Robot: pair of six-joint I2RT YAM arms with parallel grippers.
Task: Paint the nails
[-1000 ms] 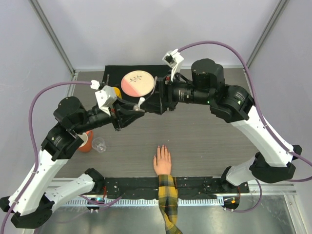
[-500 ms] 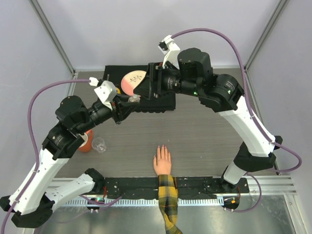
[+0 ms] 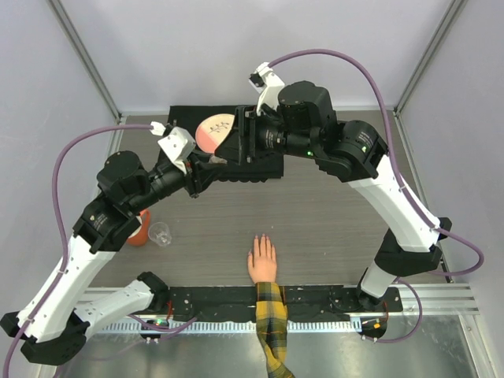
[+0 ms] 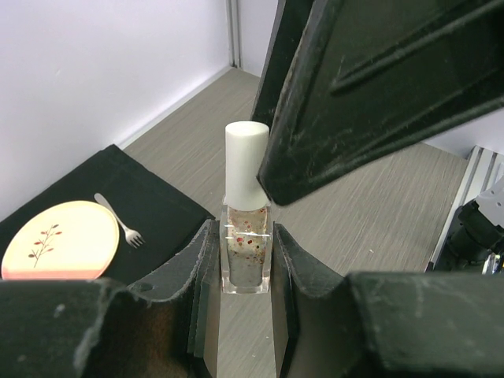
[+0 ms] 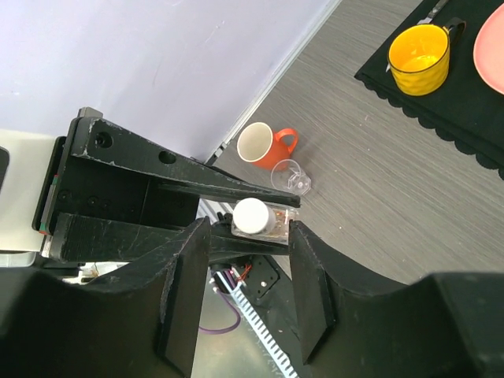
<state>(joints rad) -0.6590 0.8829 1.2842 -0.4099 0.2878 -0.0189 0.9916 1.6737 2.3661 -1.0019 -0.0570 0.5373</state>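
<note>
The left gripper's [image 4: 246, 236] fingers [image 4: 201, 264] clamp an upright clear bottle [image 4: 246, 268] with a white cap [image 4: 246, 161]; plate [image 4: 59, 240] and fork [image 4: 120, 222] lie behind, left.

Pinkish nails [image 3: 262, 238], yellow-black plaid sleeve [image 3: 272, 323]

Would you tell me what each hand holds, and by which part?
The left hand grips the nail polish bottle by its glass body; the right hand holds nothing.
</note>
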